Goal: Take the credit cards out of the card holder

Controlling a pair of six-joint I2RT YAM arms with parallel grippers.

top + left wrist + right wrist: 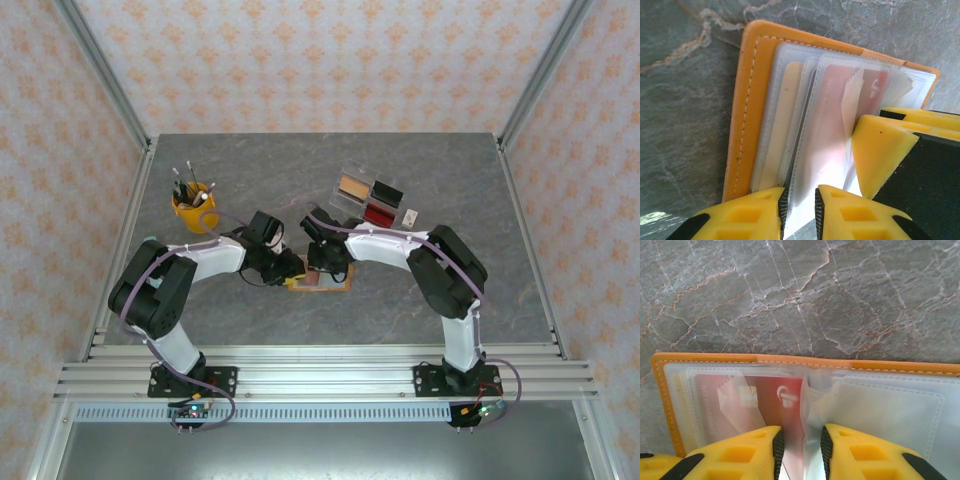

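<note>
On marble table (790,290), open orange card holder (705,360), left fingers (755,215) and right fingers (740,452) parted at its clear sleeves (890,410)

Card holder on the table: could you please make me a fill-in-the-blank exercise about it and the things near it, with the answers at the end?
The card holder lies ___ on the grey table.
Its stitched edge is ___.
The card seen through the clear sleeve is ___.
The cup holding pens at the back is ___.
Missing words: open; orange; red; yellow.
</note>
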